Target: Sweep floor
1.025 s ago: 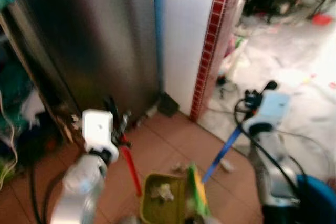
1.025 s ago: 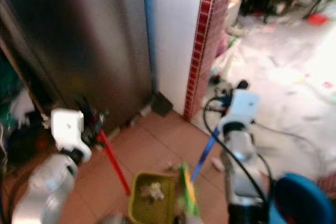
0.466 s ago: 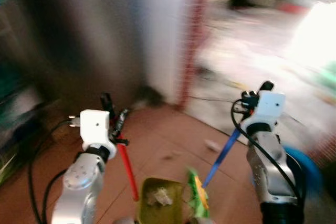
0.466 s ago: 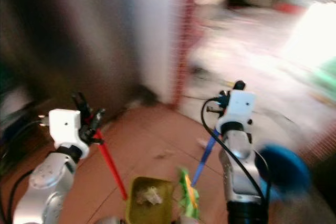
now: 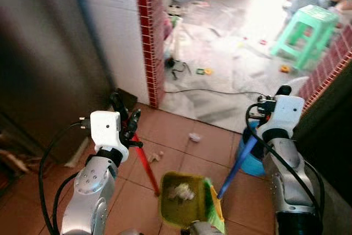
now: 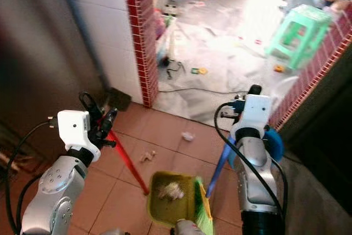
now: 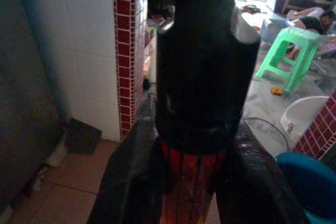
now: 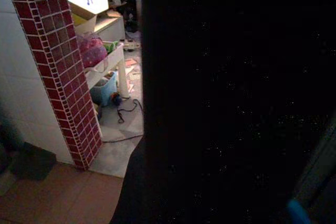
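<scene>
A Unitree G1 stands on a terracotta tile floor (image 5: 181, 155) mid-sweep, a tool in each arm. The left gripper (image 5: 125, 127) is clamped on the red handle (image 5: 145, 168) of a yellow-green dustpan (image 5: 181, 199); the left wrist view shows its two black fingers pressed against the red shaft. That handle runs down and toward the robot's right from the gripper to the pan, which sits on the tiles just ahead of the robot's feet and already holds a clump of pale debris (image 5: 179, 191).

The right arm, bent with the forearm raised, carries the blue broom handle (image 5: 236, 163), which slants down toward the pan; its green bristles (image 5: 214, 213) stand just beside the pan's right edge. The right gripper (image 5: 278, 94) has its fingers closed on the handle.

Loose scraps (image 5: 157, 157) lie on the tiles beyond the pan, toward the red-tiled pillar (image 5: 148, 37), with a second bit (image 5: 194, 136) farther out. The nearer scraps lie toward the pan's left side, so the broom would likely have to reach across and beyond the pan to draw them in.
</scene>
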Robot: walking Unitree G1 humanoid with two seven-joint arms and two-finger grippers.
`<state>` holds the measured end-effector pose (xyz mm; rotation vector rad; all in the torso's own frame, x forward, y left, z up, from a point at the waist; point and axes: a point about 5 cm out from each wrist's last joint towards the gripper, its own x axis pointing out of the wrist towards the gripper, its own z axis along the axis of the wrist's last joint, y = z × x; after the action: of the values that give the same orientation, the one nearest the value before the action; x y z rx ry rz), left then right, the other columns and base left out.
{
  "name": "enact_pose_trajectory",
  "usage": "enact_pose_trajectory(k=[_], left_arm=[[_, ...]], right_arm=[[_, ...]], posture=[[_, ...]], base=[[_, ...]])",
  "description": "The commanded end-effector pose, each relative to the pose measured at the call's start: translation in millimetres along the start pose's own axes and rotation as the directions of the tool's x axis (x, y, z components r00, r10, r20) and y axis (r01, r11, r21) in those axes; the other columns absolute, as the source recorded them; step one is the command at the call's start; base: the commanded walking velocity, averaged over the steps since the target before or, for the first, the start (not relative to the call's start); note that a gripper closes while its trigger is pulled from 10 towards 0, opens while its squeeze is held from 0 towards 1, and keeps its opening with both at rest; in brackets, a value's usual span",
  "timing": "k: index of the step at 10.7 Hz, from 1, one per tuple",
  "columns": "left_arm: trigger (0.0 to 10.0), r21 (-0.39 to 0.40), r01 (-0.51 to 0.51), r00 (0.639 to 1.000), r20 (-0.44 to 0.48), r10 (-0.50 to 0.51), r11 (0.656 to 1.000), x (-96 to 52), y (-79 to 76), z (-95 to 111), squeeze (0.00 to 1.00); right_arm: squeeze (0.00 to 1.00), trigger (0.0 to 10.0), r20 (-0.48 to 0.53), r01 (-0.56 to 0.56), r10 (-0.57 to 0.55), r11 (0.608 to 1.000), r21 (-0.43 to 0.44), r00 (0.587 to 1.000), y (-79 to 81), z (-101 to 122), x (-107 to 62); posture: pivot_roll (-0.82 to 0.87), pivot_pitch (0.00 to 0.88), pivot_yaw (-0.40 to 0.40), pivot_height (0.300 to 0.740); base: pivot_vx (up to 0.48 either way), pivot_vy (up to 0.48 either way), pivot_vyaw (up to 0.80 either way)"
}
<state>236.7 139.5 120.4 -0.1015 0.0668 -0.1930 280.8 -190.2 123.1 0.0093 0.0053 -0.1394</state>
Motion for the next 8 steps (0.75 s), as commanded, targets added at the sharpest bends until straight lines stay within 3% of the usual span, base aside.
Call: enact_pose_trajectory(k=[1,8], left_arm=[[10.0,0.004,-0.006,0.999,0.039,0.006,1.0,2.6,1.5,9.2,0.0],[10.0,-0.003,-0.018,0.999,0.037,0.018,1.0,7.3,9.7,12.1,0.0]], right_arm=[[0.0,10.0,-0.005,0.0,0.0,1.0,-0.005,1.0,0.2,0.6,1.3],[0.0,10.0,-0.011,0.011,-0.012,1.0,-0.016,1.0,-1.8,-0.6,1.1]], posture=[[-0.06,0.014,0.003,0.74],[-0.06,0.018,0.005,0.74]], base=[[0.0,0.0,-0.8],[0.0,0.036,-0.8]])
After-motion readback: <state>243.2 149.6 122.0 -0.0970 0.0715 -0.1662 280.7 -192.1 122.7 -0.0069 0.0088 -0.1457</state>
